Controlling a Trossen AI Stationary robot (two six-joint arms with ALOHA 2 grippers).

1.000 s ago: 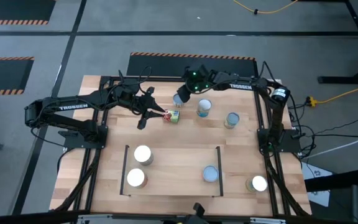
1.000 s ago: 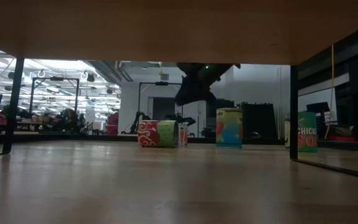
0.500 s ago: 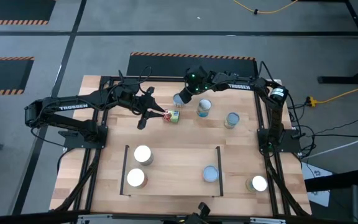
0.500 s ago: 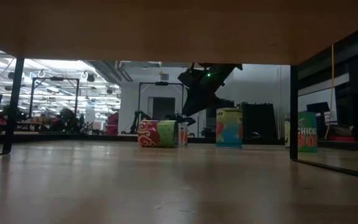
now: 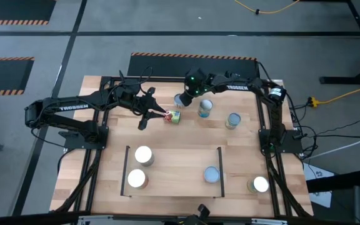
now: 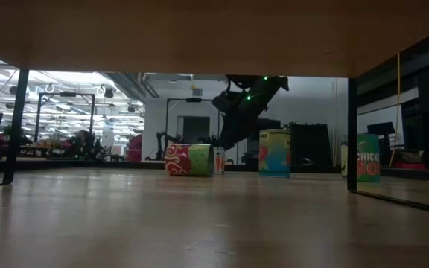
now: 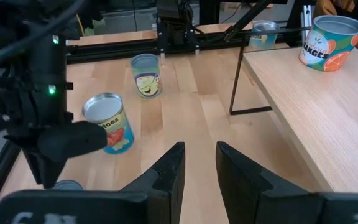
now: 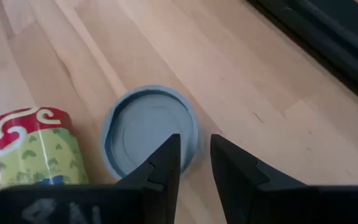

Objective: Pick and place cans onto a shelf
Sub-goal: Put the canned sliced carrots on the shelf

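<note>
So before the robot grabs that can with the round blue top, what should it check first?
1. Right gripper above the blue-topped can: ok.
2. Fingers spread wide enough for the can: not ok, gap looks narrower than the top.
3. Can standing upright: ok.
4. Tipped red and green can lies clear of it: cannot tell, very close.
5. Left gripper out of the way: cannot tell, well above the table.
6. Free space on the shelf: ok.

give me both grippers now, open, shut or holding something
Left gripper: fingers slightly apart, holding nothing, well above the table.
Right gripper: fingers slightly apart, empty, right above an upright can.
</note>
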